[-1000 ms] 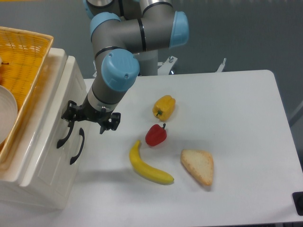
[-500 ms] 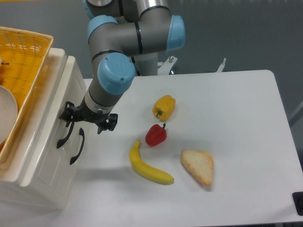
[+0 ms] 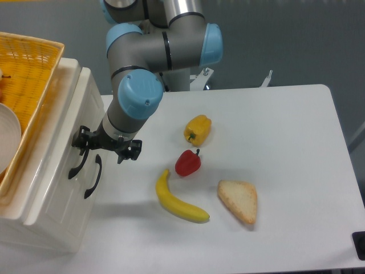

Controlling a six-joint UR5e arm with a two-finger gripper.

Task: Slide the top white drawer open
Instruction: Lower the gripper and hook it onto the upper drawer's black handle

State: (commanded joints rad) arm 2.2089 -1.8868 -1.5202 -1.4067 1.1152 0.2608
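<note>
The white drawer unit stands at the left edge with its front facing right. The top white drawer is shut and has a curved black handle. The lower drawer's handle sits just right of it. My gripper points at the drawer front, level with the upper ends of the two handles. Its jaws are apart and hold nothing. The left finger lies close to the top of the top drawer's handle; whether it touches it I cannot tell.
A yellow wicker basket with a white dish sits on top of the drawer unit. On the table lie a yellow pepper, a red pepper, a banana and a slice of bread.
The gripper has barely moved. The drawer and the food have not moved.
</note>
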